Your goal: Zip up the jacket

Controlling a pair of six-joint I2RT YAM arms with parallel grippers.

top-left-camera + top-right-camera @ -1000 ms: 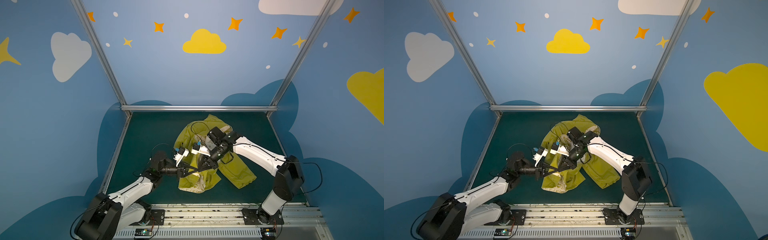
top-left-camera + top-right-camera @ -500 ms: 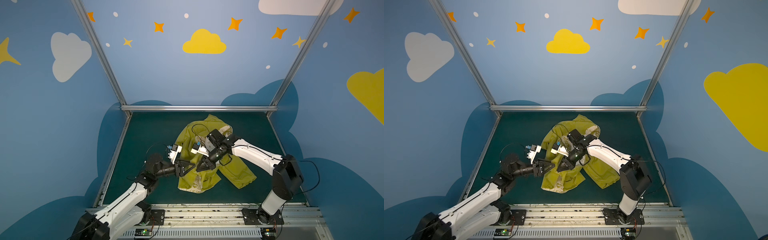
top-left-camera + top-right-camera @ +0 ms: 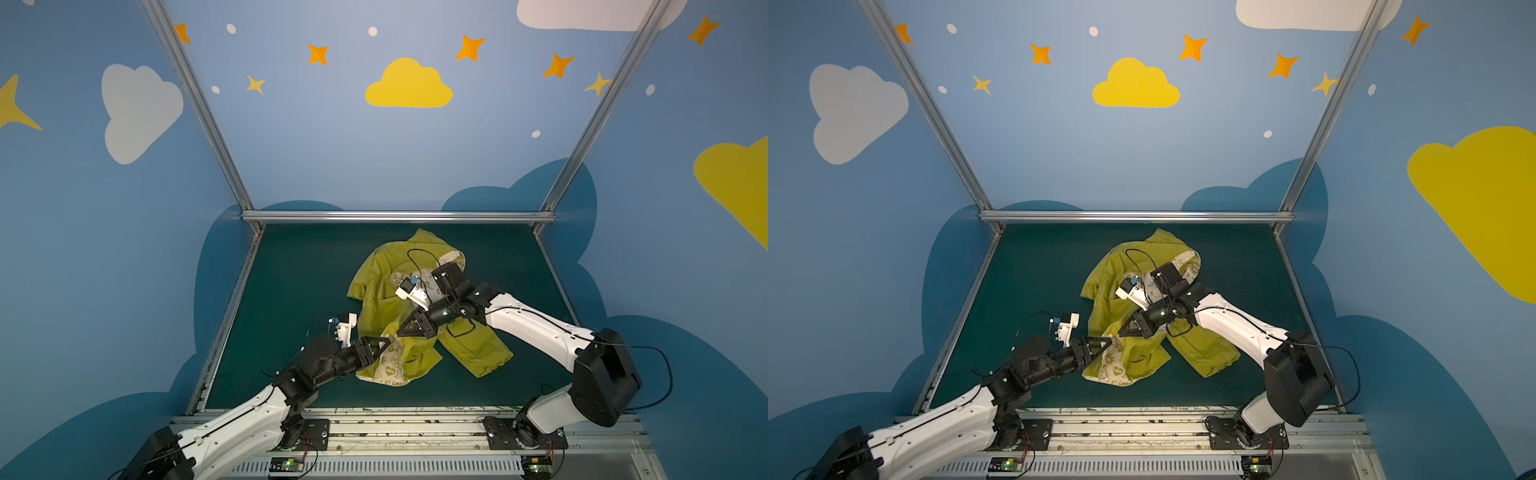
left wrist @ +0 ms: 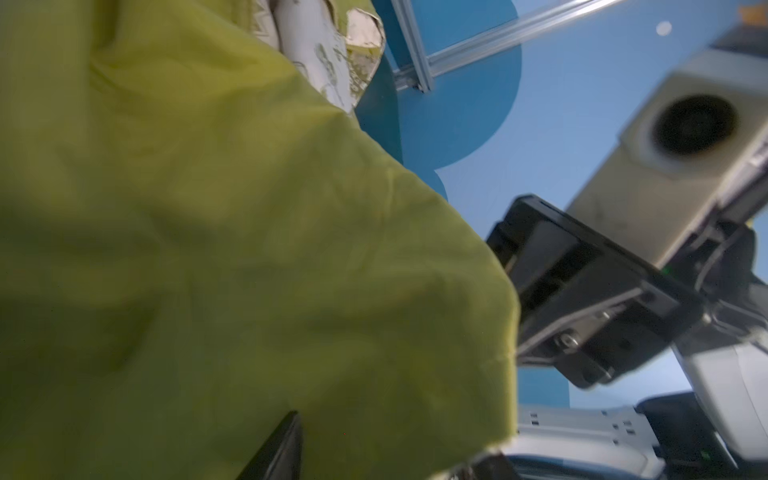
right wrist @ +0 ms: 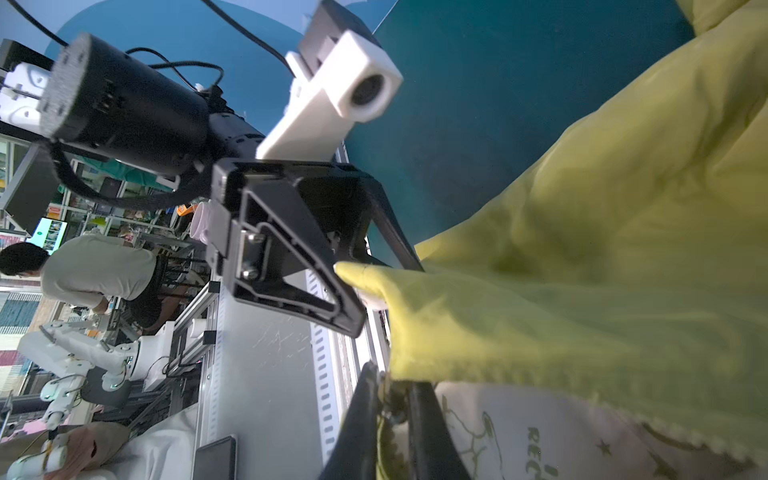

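Right wrist view: right tool [image 5: 392,384] clamped on the jacket [image 5: 582,270], left tool [image 5: 386,297] apart around a nearby corner — aligning the front edges, likely. Next, the left should close.

jacket [image 3: 382,286]: thin cloth, slight sheen, creased. lining [image 3: 390,365]: printed cloth, matt. table mat [image 3: 299,282]: matt. rail [image 3: 395,216]: brushed metal.

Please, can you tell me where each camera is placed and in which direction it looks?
Both top views: high above the near rail, looking down at the table; left gripper, right gripper and jacket show.
Left wrist: low on the left arm, facing the blue wall across the jacket; one own finger shows.
Right wrist: on the right arm, facing the rail; own fingers pinch the jacket.
Shared: each wrist view shows the opposite gripper; all show the jacket.
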